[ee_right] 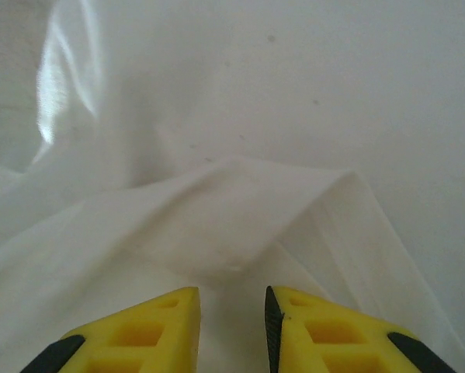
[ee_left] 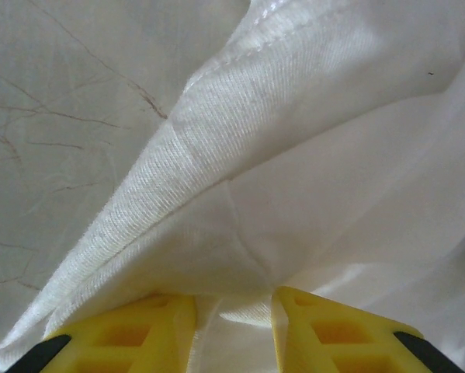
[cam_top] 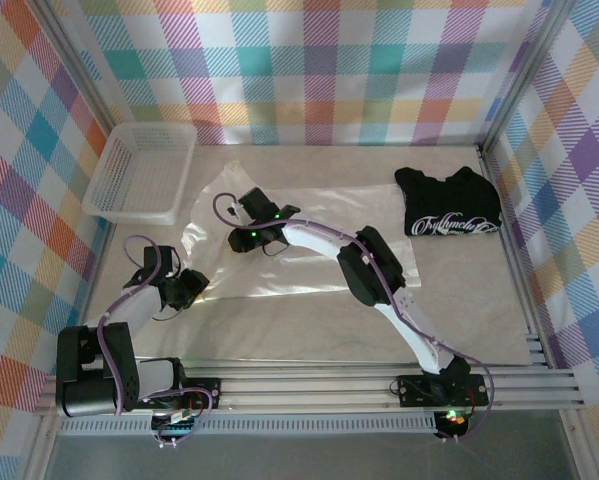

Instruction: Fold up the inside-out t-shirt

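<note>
Near left on the counter, the left gripper has its fingers apart at a raised fold of the inside-out t-shirt, which lies white mid-counter. Farther in, the right gripper sits on its cloth, fingers slightly parted; whether it grips is unclear.

White-and-black arms, purple cables, yellow gripper fingers with black tips.

1 white t-shirt, 1 black t-shirt, 1 basket.
</note>
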Motion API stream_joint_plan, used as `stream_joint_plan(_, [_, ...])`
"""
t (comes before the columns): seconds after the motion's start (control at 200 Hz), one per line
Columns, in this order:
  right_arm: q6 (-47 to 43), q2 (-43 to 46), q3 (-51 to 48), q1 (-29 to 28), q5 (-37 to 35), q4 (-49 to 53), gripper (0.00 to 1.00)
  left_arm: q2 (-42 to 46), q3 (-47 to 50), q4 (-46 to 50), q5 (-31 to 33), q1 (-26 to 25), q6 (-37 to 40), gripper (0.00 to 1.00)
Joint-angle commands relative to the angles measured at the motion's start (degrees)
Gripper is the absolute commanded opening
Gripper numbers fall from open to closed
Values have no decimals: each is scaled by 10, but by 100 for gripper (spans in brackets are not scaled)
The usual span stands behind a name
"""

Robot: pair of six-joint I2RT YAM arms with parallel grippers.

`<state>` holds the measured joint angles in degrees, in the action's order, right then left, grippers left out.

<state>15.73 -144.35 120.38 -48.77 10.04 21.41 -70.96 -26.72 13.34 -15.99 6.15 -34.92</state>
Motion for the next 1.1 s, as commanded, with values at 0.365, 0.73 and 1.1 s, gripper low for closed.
stream_joint_plan(0.365, [100, -123, 235, 3, 98, -9, 22, 0, 27, 59, 27, 7, 15, 34])
stream_joint_plan(0.73, [91, -82, 218, 37, 143, -29, 25, 14, 23, 60, 28, 7, 12, 39])
stream_joint_plan(1.1, [-5, 175, -158, 74, 99, -83, 40, 137, -35, 83, 22, -1, -9, 54])
